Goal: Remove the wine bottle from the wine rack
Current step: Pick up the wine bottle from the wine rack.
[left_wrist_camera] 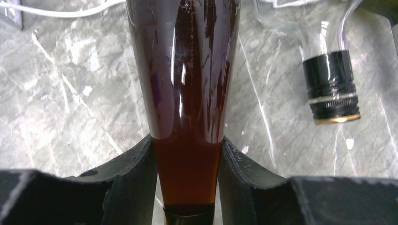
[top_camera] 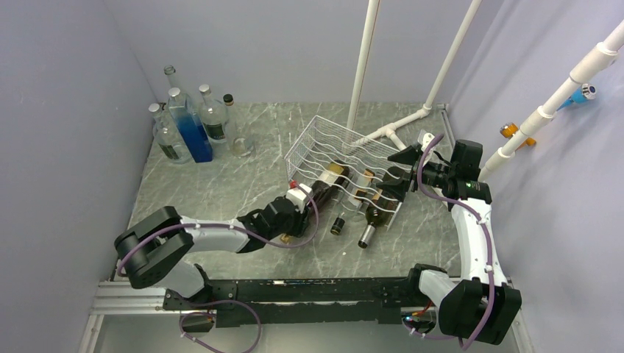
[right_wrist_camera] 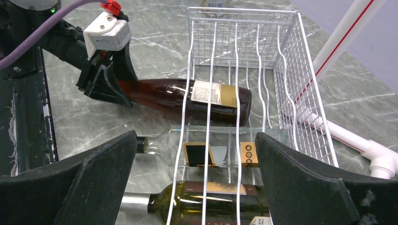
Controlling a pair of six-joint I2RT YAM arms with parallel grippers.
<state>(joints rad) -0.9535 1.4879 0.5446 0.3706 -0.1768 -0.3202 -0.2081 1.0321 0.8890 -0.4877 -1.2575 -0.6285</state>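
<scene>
Left gripper (left_wrist_camera: 187,187) is clamped on the neck of the dark brown glass wine bottle (left_wrist_camera: 185,70), one black finger (left_wrist_camera: 136,183) pressed to each side of the glass. The bottle lies on its side with its white-and-gold label facing up. Its body sits in a cradle of the white wire wine rack (right_wrist_camera: 244,33) and its neck sticks out past the rack's front edge.

Right gripper (right_wrist_camera: 195,178) has its jaws spread wide and holds nothing, hanging by the rack's right side. Whether it touches the wire, I can't tell.

Just beside the brown bottle lies a clear glass bottle with a black screw cap (right_wrist_camera: 164,145), then a green glass bottle with a silver neck (right_wrist_camera: 211,201). On the grey marbled table (top_camera: 221,184), a cluster of clear glass bottles (top_camera: 193,132) stands well apart in the far-left corner. White plastic pipes (top_camera: 364,66) rise behind the rack.
</scene>
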